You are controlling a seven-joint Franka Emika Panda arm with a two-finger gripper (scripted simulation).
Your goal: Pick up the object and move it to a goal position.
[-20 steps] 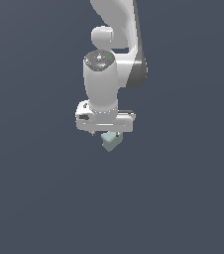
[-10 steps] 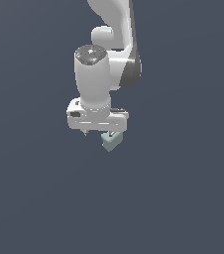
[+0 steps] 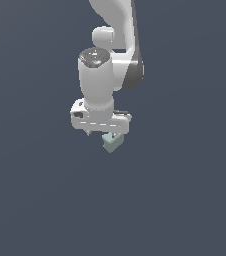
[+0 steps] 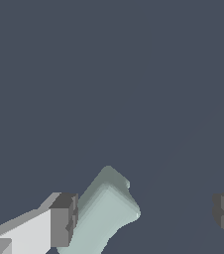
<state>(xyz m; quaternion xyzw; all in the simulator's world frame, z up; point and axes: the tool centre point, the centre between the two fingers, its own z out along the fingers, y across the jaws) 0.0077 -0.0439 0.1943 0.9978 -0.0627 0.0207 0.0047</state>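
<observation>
gripper (image 4: 143,216): jaws spread wide, nothing clamped, pointing down over the worktop (image 3: 185,200)
object (image 3: 112,142): pale teal block right under the gripper, close beside one finger (image 4: 64,218), the other finger well apart
step: looks like lining up for the pick, grasp not made yet
next: probably centre the block between the fingers, settle low, then squeeze
goal: no marker visible

From the exterior view the white gripper (image 3: 101,131) body leaves most of the pale teal object (image 3: 112,142) and both fingertips in view, while the wrist view's edge cuts off the object's near end and both fingers (image 4: 63,220).
</observation>
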